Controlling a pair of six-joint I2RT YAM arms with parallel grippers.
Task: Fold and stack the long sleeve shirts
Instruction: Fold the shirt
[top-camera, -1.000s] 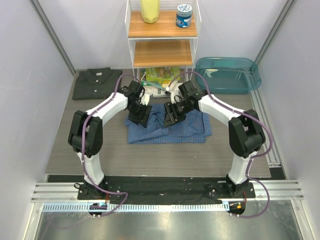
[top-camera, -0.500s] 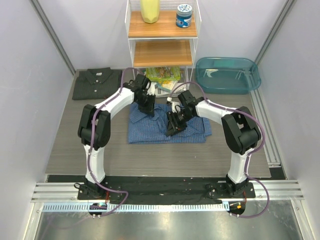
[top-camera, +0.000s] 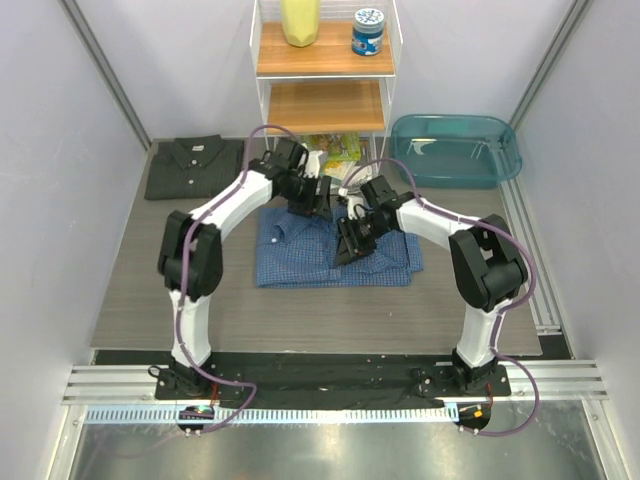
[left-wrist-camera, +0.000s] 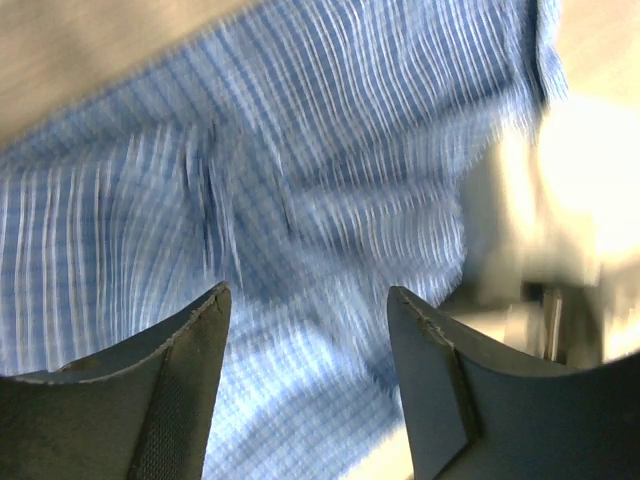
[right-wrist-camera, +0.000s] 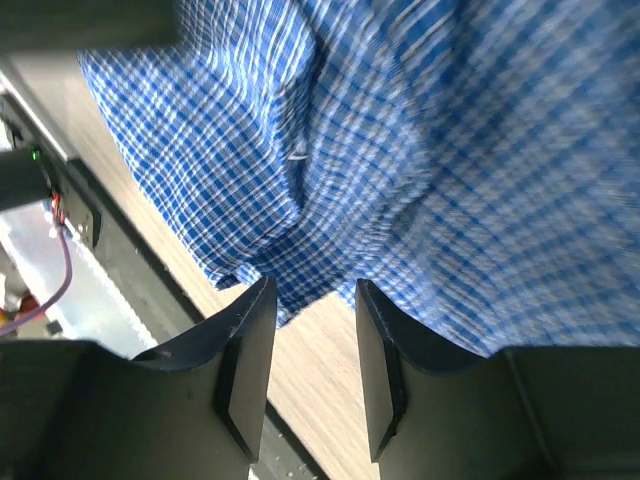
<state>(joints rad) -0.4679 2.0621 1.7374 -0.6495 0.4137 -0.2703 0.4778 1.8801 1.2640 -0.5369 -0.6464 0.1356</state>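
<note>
The left fingers (left-wrist-camera: 170, 390) have swung away from the near left part of the blue shirt (top-camera: 300, 258), going up and to the right until they hang over its far edge, near the middle; the left arm has stretched further out across the desk (top-camera: 180, 300) to carry them there; the right fingers (right-wrist-camera: 245, 370) have slid a little nearer, onto the shirt's middle; the shirt itself, bunched and raised at its centre a second ago, now lies flatter, its outline squarer.

The grey table (top-camera: 130, 300) carries the blue check shirt (top-camera: 300, 262) at centre, the charcoal shirt (top-camera: 192, 168) back-left, a teal tub (top-camera: 455, 150) back-right and a shelf rack (top-camera: 320, 105) between them.
</note>
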